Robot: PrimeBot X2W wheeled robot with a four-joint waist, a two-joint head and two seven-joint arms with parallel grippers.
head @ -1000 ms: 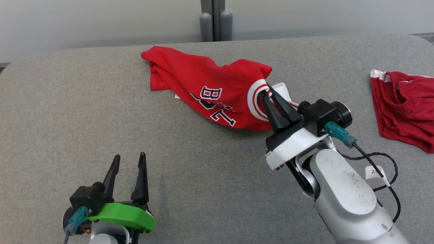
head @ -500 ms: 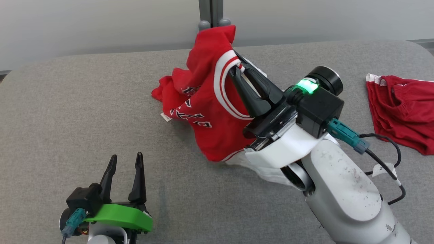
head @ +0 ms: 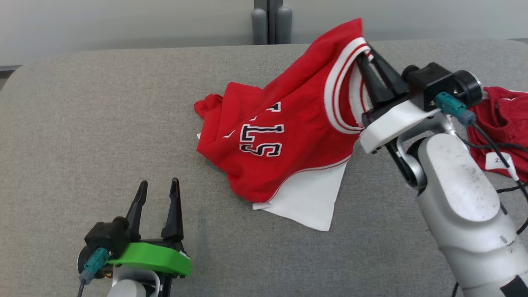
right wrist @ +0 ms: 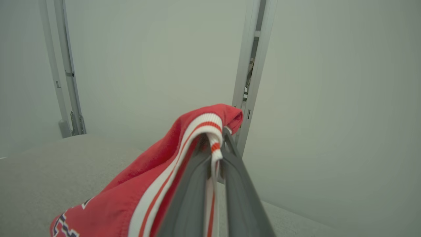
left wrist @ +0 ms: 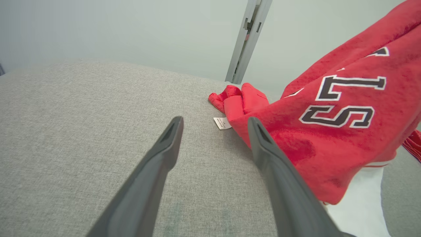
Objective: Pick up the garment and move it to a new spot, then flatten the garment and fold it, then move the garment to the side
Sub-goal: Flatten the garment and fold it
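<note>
Open left pincer (left wrist: pixel 213 123), red jersey (left wrist: pixel 345 131) beside

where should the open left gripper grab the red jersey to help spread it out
Probably the bunched red corner of the jersey, coming in low from the robot's left with the left gripper. It lies on the table opposite the striped trim pinched by the right gripper, so pulling apart should stretch it.

Partly legible black-and-white "LS" on the red garment (head: pixel 297 123)
</note>
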